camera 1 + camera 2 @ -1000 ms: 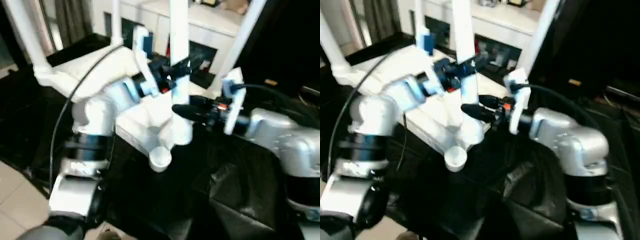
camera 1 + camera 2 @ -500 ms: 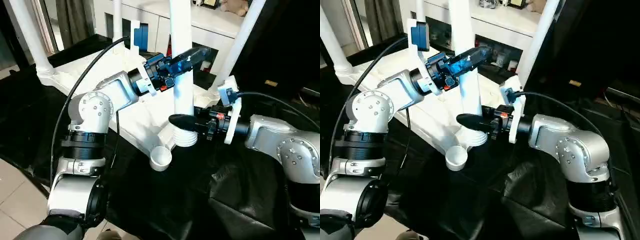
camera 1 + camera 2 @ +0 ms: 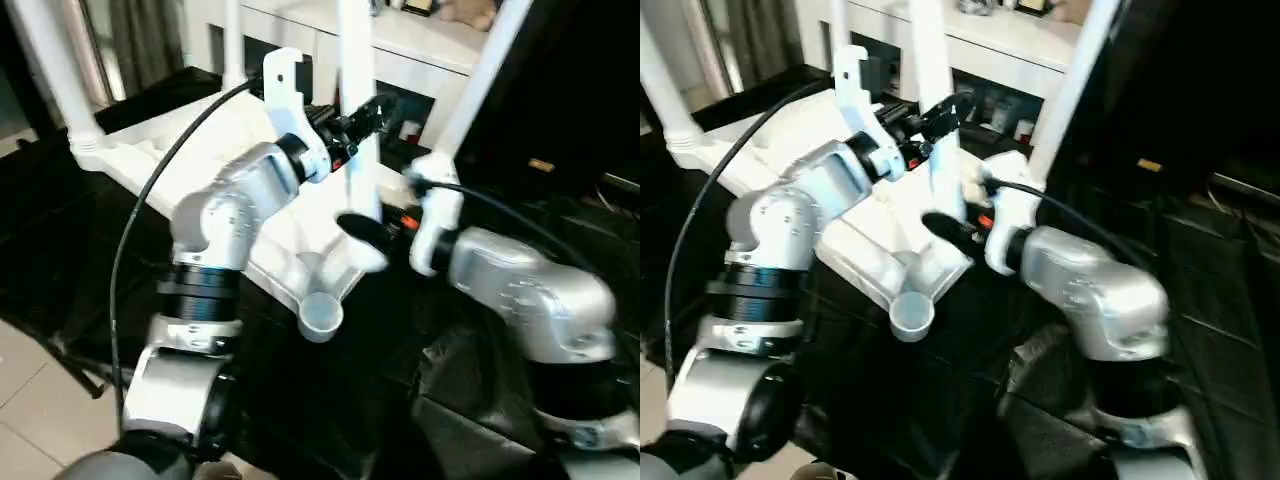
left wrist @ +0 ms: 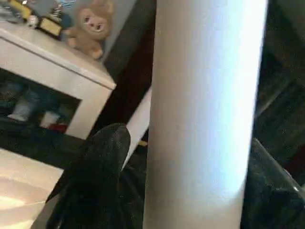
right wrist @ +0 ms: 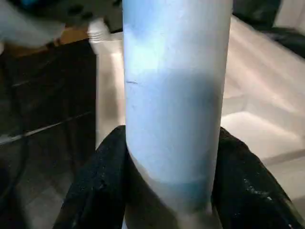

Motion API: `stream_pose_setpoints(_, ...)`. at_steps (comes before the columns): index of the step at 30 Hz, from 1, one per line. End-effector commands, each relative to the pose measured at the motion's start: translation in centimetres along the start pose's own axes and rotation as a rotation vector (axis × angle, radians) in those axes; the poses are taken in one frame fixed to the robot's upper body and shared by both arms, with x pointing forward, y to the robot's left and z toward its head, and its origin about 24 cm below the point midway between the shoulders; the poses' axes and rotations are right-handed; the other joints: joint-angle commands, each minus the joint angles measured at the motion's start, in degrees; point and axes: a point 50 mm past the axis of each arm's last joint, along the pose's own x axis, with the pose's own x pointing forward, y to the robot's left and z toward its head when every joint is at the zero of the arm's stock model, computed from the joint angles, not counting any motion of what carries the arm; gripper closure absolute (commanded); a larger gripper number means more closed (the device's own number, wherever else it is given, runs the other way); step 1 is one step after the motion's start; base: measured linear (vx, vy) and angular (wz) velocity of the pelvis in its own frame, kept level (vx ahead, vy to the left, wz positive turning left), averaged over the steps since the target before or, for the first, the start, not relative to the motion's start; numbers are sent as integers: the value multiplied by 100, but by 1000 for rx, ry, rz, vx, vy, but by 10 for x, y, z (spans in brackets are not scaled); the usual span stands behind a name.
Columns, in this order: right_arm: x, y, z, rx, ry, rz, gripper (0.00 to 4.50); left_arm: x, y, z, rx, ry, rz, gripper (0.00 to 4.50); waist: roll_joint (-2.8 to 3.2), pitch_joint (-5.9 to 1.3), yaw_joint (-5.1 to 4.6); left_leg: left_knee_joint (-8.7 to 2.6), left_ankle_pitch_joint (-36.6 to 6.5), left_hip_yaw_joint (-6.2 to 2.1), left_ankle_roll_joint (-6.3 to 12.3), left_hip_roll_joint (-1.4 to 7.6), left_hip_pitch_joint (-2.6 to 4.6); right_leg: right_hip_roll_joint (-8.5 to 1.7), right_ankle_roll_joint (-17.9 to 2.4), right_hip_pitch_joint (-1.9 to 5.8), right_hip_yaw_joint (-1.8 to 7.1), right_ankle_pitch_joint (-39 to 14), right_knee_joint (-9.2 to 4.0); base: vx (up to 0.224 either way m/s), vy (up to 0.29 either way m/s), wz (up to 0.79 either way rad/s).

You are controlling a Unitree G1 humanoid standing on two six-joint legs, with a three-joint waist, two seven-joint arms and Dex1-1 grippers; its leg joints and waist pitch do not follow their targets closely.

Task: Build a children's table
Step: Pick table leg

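The white tabletop (image 3: 150, 145) lies underside up on a black cloth. Three legs stand in its corners: a left leg (image 3: 55, 80), a back leg (image 3: 232, 35) and a right leg (image 3: 470, 85). A fourth leg (image 3: 358, 175) stands upright near the front corner, beside an empty round socket (image 3: 320, 315). My left gripper (image 3: 365, 110) straddles this leg high up; in the left wrist view the leg (image 4: 205, 119) sits between its fingers (image 4: 95, 176) with a small gap on one side. My right gripper (image 3: 362, 232) is shut on the leg's lower part, its fingers (image 5: 102, 186) pressed against the leg (image 5: 174, 95).
A white cabinet (image 3: 420, 40) with glass doors stands behind the table, a plush toy (image 4: 93, 24) on top of it. Crumpled black cloth (image 3: 450, 380) covers the surface in front. Tiled floor (image 3: 30, 400) shows at the lower left.
The left gripper's fingers have loosened around the leg. The right gripper has closed on the leg and its forearm has swung in closer. The camera has not shifted.
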Motion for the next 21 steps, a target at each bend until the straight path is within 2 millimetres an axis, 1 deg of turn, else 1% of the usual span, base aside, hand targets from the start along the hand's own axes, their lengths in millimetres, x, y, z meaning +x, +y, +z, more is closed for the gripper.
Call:
stream_pose_setpoints(1,-1,-1,7,-33,-30,-24,255,2,1,-2,8,7,22,185,32,-485,-3,-373,-435,102,-244,0,-36,-247,-440,405,215,-1161,-373,0,0,0)
stream_pose_setpoints(2,0,1,8,-33,-37,-28,255,2,0,-2,0,3,17,185,45,-483,-4,-375,-451,101,-246,-1,-34,-246,-439,403,215,-1162,-374,0,0,0)
stream_pose_setpoints(4,1,3,9,-37,-45,-31,255,1,0,-2,3,8,17,216,48,-483,-10,-376,-506,101,-243,-5,-38,-248,-436,405,212,-1194,-382,0,0,0)
stream_pose_setpoints(6,2,3,10,-38,-48,-33,255,1,1,-2,5,8,21,220,50,-479,-11,-380,-582,100,-249,-1,-28,-247,-412,397,211,-1274,-394,0,0,0)
stream_pose_setpoints(7,2,2,11,-50,-57,-60,255,2,3,-1,5,2,49,246,58,-479,-12,-381,-605,97,-258,2,-30,-250,-397,397,212,-1286,-395,0,0,0)
stream_pose_setpoints(8,2,1,11,-63,-57,-72,255,1,4,0,3,-3,58,254,55,-478,-15,-382,-604,96,-262,1,-33,-247,-388,396,211,-1291,-395,0,0,0)
stream_pose_setpoints(9,2,1,11,-66,-57,-74,255,1,4,0,3,-4,58,255,51,-480,-12,-382,-590,95,-263,0,-33,-248,-372,400,212,-1276,-396,0,0,0)
stream_pose_setpoints(10,1,-1,12,-114,-50,-94,255,1,3,1,5,-7,44,259,64,-483,-9,-379,-574,94,-274,-3,-33,-248,-373,401,213,-1241,-392,0,0,0)
stream_pose_setpoints(12,1,1,12,-113,-48,-53,255,1,2,2,3,-13,27,264,63,-479,-8,-379,-597,99,-266,-3,-25,-247,-377,398,214,-1239,-398,0,0,0)
stream_pose_setpoints(13,-1,-1,11,-103,-43,-49,220,1,-1,4,11,-20,-25,264,60,-480,-5,-380,-592,98,-245,-3,-26,-244,-402,401,214,-1184,-391,0,0,0)
stream_pose_setpoints(14,-1,-1,11,-98,-41,-45,199,0,-2,5,13,-19,-41,264,62,-481,-2,-381,-589,98,-236,-6,-27,-245,-408,402,213,-1182,-390,0,0,0)
stream_pose_setpoints(15,-3,-2,11,-91,-37,-38,185,0,-3,5,16,-18,-67,264,52,-483,-2,-381,-574,98,-225,-4,-25,-247,-428,401,212,-1167,-384,0,0,0)
stream_pose_setpoints(16,-4,-3,11,-82,-29,-25,179,-1,-6,6,19,-14,-101,264,57,-484,-1,-380,-572,98,-226,-2,-26,-247,-444,404,213,-1147,-376,0,0,0)
stream_pose_setpoints(17,-10,-4,10,-69,-2,30,179,-3,-12,8,26,-2,-177,264,46,-486,4,-378,-551,101,-212,-4,-26,-248,-465,408,214,-1114,-370,0,0,0)
stream_pose_setpoints(18,-15,-4,10,-57,13,83,166,-6,-17,9,23,13,-243,264,49,-487,16,-376,-540,100,-188,-3,-16,-242,-491,420,215,-1059,-358,0,0,0)
stream_pose_setpoints(19,-21,-4,10,-55,23,122,143,-8,-22,9,13,27,-305,264,55,-483,24,-371,-543,103,-157,4,-12,-245,-561,424,220,-955,-341,0,0,0)
stream_pose_setpoints(20,-27,-5,10,-58,33,164,143,-12,-27,10,2,40,-371,264,58,-483,31,-370,-523,98,-151,17,-11,-253,-605,424,222,-884,-331,0,0,0)
stream_pose_setpoints(21,-32,-5,10,-60,42,196,141,-14,-29,11,2,50,-417,264,57,-470,38,-370,-561,110,-119,9,-12,-248,-676,428,219,-883,-346,0,0,0)
